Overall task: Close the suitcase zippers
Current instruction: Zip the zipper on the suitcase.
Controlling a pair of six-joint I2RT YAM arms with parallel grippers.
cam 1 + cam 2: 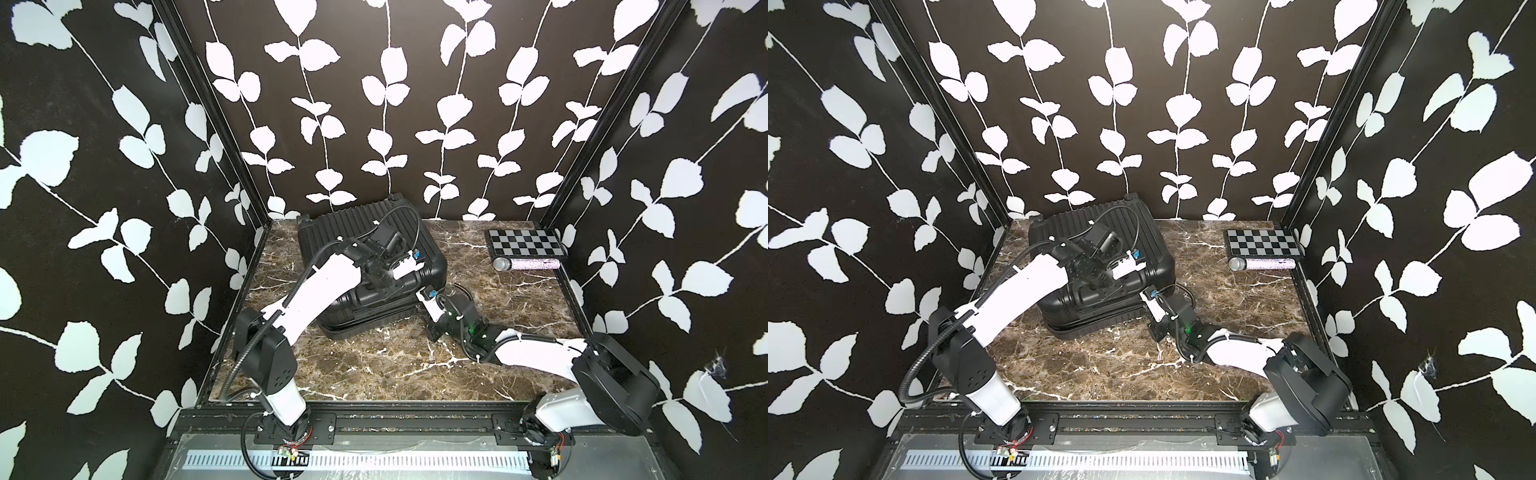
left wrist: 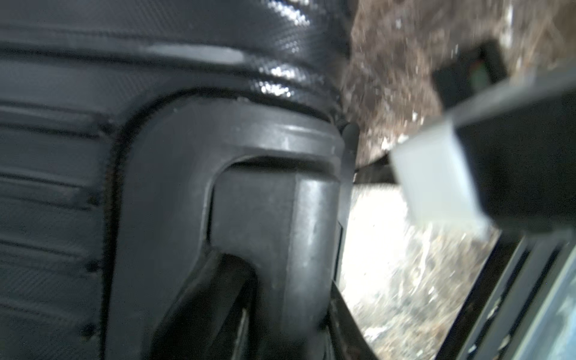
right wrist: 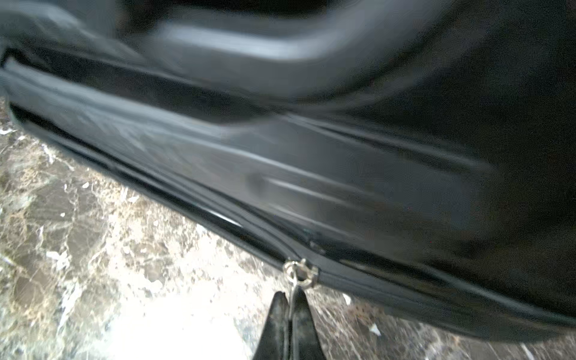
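The black ribbed suitcase [image 1: 328,232] [image 1: 1059,232] lies flat at the back left of the marble table. My left gripper [image 1: 388,286] [image 1: 1100,284] is down on its near right side, its dark fingers [image 2: 202,299] closed round the grey handle [image 2: 280,233]. My right gripper [image 1: 420,303] [image 1: 1145,302] sits low at the case's near right corner. In the right wrist view its fingertips [image 3: 291,300] are shut on the thin pull hanging from the silver zipper slider [image 3: 300,272]. The zippers' track [image 3: 174,193] gapes on one side of the slider and is joined on the other.
A checkerboard plate [image 1: 523,243] and a glittery microphone [image 1: 525,264] lie at the back right. Bare marble tabletop [image 1: 374,365] spreads in front of the case. Leaf-patterned walls close in three sides, with black frame posts at the corners.
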